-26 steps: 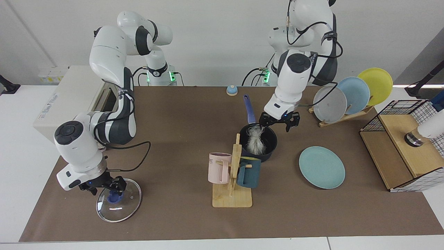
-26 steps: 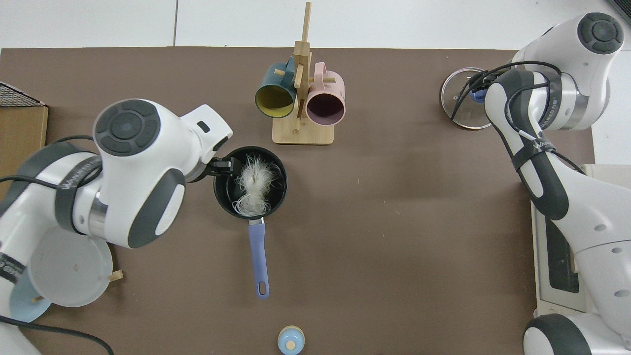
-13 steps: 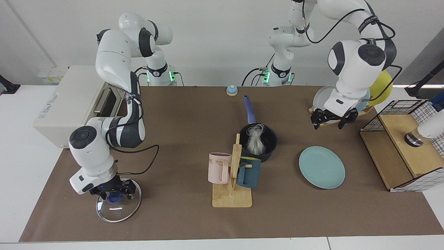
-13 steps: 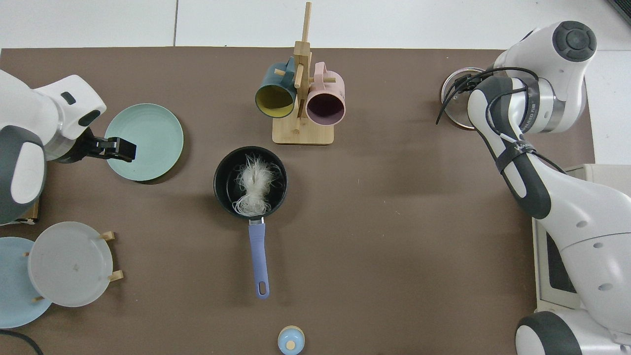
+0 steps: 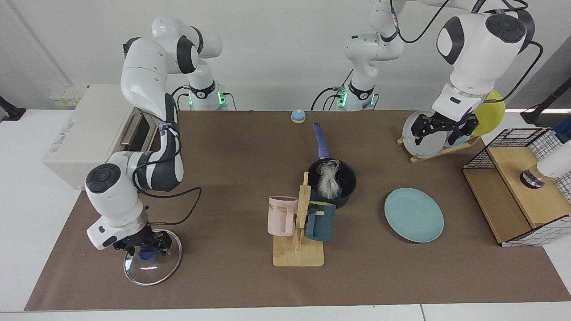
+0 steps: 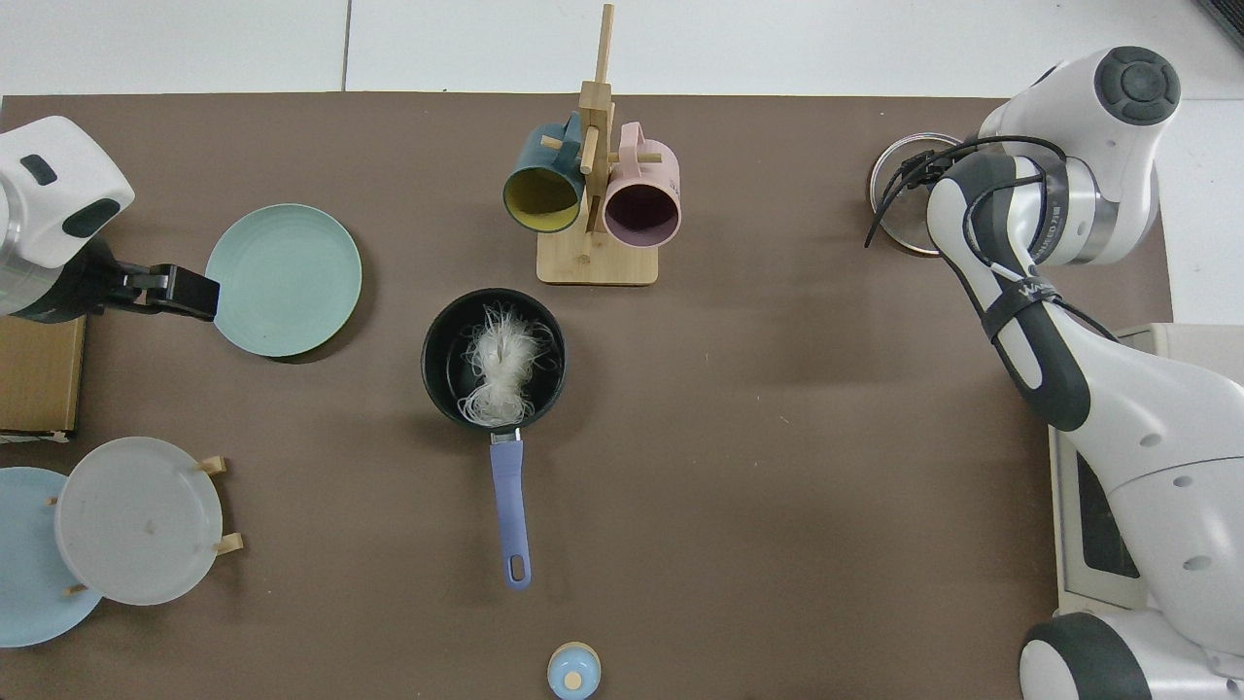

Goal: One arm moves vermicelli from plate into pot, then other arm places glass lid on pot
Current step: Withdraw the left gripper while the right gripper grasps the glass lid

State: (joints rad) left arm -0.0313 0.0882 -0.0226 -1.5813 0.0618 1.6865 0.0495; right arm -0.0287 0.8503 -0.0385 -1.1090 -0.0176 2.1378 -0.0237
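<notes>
The vermicelli [image 5: 329,183] [image 6: 501,365] lies as a wispy white bundle inside the dark navy pot [image 5: 352,180] [image 6: 433,362], whose blue handle points toward the arm bases. The pale teal plate [image 5: 414,215] [image 6: 284,280] is bare. My left gripper [image 5: 439,133] [image 6: 180,290] hangs open and empty, high beside the plate rack. The glass lid [image 5: 151,269] [image 6: 899,209] lies flat on the table mat. My right gripper [image 5: 145,248] is low over it, open, with its fingers on either side of the blue knob. In the top view that arm hides the knob.
A wooden mug rack [image 5: 298,249] with a pink and a dark teal mug stands just in front of the pot. Upright white, blue and yellow plates [image 5: 424,133] sit in a rack. A wire-and-wood box [image 5: 517,191], a small blue bell [image 5: 298,116] and a white appliance [image 5: 84,129] line the edges.
My left gripper drew away from the pot, past the teal plate, and rose beside the plate rack, leaving the vermicelli in the pot. My right gripper settled lower around the lid's knob.
</notes>
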